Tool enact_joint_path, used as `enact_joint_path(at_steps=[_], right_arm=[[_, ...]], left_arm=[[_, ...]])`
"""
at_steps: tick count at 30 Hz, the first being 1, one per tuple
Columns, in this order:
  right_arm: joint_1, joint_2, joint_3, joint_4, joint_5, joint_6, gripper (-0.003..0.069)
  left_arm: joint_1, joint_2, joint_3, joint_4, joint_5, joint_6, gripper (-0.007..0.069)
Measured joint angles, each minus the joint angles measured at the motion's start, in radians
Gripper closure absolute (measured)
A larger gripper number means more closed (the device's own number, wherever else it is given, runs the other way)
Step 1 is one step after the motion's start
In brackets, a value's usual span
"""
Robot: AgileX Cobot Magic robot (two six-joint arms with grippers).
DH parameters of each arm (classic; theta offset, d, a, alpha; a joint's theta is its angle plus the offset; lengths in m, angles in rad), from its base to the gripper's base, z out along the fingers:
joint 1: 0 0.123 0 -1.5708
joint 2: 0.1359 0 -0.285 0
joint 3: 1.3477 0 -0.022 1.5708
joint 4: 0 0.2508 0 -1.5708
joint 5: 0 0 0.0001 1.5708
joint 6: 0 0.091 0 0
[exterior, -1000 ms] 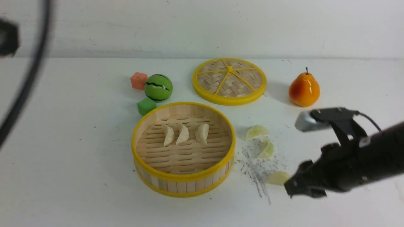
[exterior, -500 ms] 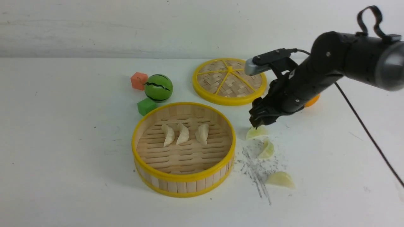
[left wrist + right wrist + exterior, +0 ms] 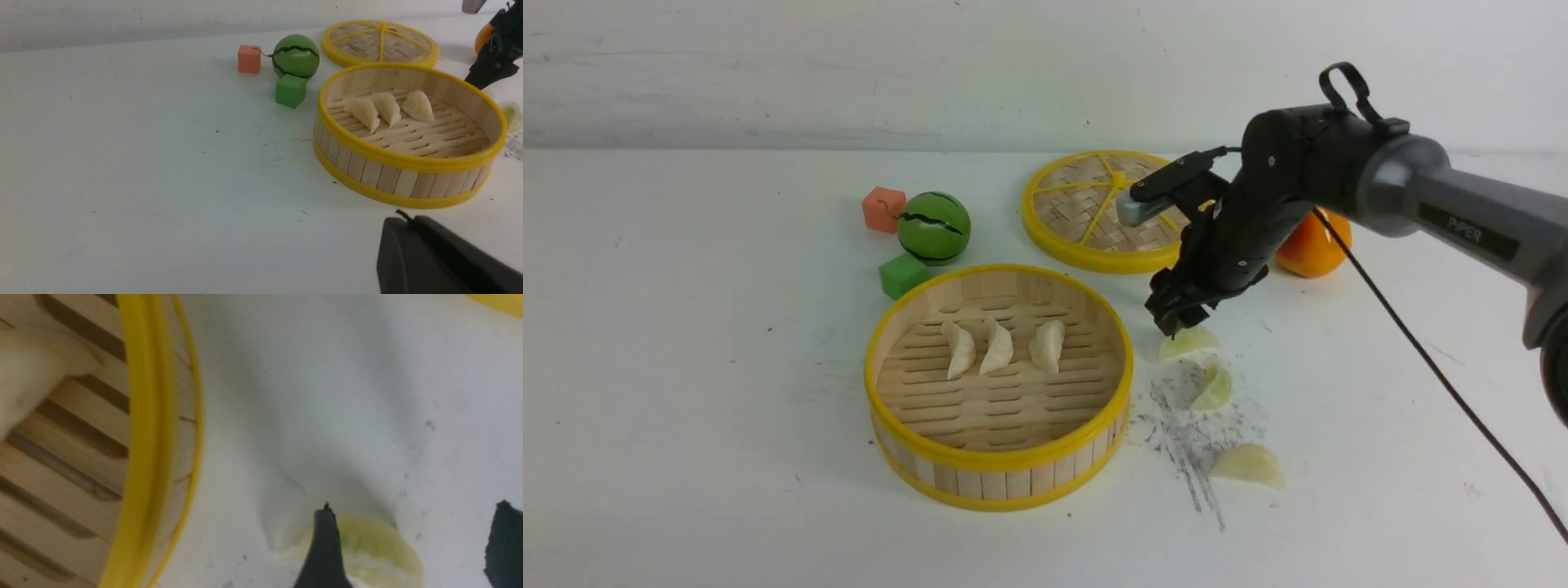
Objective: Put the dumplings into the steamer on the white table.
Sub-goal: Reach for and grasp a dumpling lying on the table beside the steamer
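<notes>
The steamer [image 3: 1001,459] stands on the white table [image 3: 686,367] and holds three cream dumplings [image 3: 996,346] in a row. Three pale green dumplings lie to its right: the far one [image 3: 1194,342], the middle one [image 3: 1215,386] and the near one [image 3: 1248,464]. My right gripper [image 3: 1176,320] is open, tips down right over the far green dumpling. In the right wrist view the gripper [image 3: 414,522] is spread wide, with one finger [image 3: 325,547] across that dumpling [image 3: 367,547]. My left gripper [image 3: 402,218] is shut and empty, high above the table, out of the front view.
The flat woven lid [image 3: 1116,208] lies behind the steamer. An orange pear [image 3: 1311,245] sits behind my right arm. A green watermelon ball [image 3: 934,226], an orange cube [image 3: 883,208] and a green cube [image 3: 902,274] sit at back left. Dark scratch marks [image 3: 1188,433] surround the green dumplings.
My right arm swung from the front right up and back, then moved left and down onto the far green dumpling. The blurred left arm and cable left the front view.
</notes>
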Motion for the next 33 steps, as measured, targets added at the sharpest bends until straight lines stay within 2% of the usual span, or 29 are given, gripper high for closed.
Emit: enact_joint_path(at_steps=[4, 8, 15, 20, 24, 26, 30, 33], right_arm=[[0.0, 0.008, -0.006, 0.023, 0.024, 0.026, 0.0208], [-0.01, 0.008, -0.028, 0.028, 0.138, 0.105, 0.0277], [-0.049, 0.008, -0.108, 0.02, 0.299, 0.102, 0.0298], [-0.053, 0.009, -0.121, 0.029, 0.263, -0.034, 0.0298], [-0.052, 0.025, -0.122, 0.084, 0.228, -0.075, 0.03], [-0.052, 0.038, -0.122, 0.094, 0.214, -0.133, 0.0301], [-0.051, 0.044, -0.123, 0.093, 0.205, -0.395, 0.0335], [-0.05, 0.044, -0.123, 0.097, 0.209, -0.521, 0.0365]], left_arm=[[0.0, 0.036, 0.0, 0.003, 0.003, 0.0, 0.0639], [0.0, 0.088, 0.0, 0.019, 0.008, 0.0, 0.0639], [0.0, 0.113, 0.0, 0.039, 0.008, 0.0, 0.0639], [0.0, 0.113, 0.003, 0.061, -0.009, 0.0, 0.0639], [0.0, 0.115, 0.004, 0.084, -0.013, -0.004, 0.0639], [0.0, 0.115, 0.004, 0.088, -0.014, -0.004, 0.0639], [0.0, 0.115, 0.004, 0.094, -0.014, -0.005, 0.0639], [0.0, 0.115, 0.004, 0.094, -0.015, -0.005, 0.0639]])
